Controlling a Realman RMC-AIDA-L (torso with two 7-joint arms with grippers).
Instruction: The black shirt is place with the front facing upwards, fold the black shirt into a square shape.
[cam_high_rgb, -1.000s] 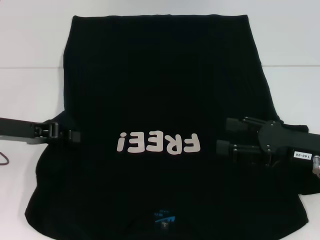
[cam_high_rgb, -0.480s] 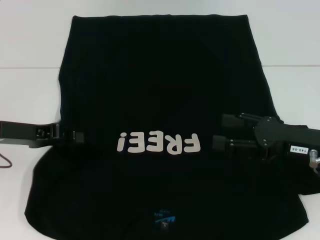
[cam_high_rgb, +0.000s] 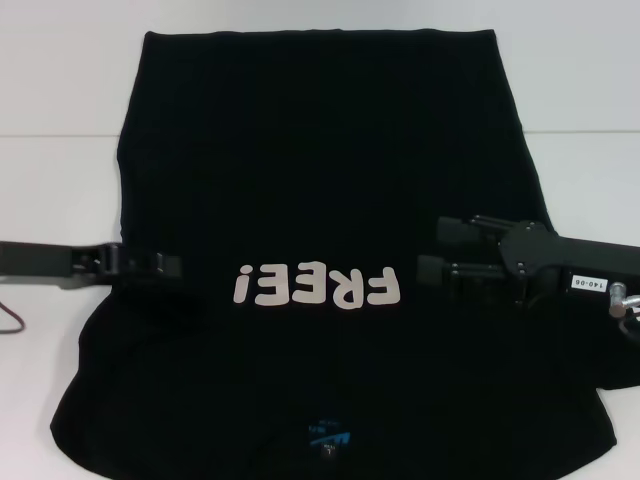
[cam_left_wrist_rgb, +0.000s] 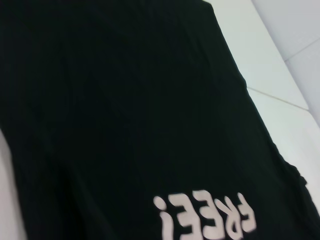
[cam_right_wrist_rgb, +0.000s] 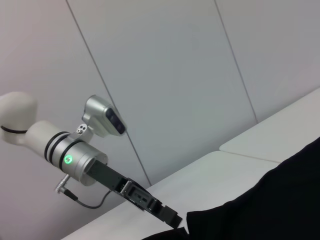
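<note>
The black shirt (cam_high_rgb: 320, 170) lies spread flat on the white table (cam_high_rgb: 60, 190), front side up. Its pale "FREE!" print (cam_high_rgb: 315, 287) sits mid-chest and the small blue neck label (cam_high_rgb: 328, 437) is at the near edge. My left gripper (cam_high_rgb: 170, 264) reaches in low from the left and overlaps the shirt's left edge beside the print; I see it edge-on. The right wrist view shows the left gripper (cam_right_wrist_rgb: 172, 218) meeting the shirt (cam_right_wrist_rgb: 270, 205) at its border. My right gripper (cam_high_rgb: 430, 248) hovers over the shirt's right side, its two fingers (cam_high_rgb: 455, 229) apart. The shirt (cam_left_wrist_rgb: 125, 110) fills the left wrist view.
A thin dark cable (cam_high_rgb: 12, 318) hangs in a loop from the left arm. Bare white table (cam_high_rgb: 590, 180) shows on both sides of the shirt and behind it. A pale panelled wall (cam_right_wrist_rgb: 165, 75) rises behind the table.
Both grippers have moved inward toward the print: the left one to the right, the right one to the left and slightly up. The shirt's left edge near the left gripper has shifted a little inward.
</note>
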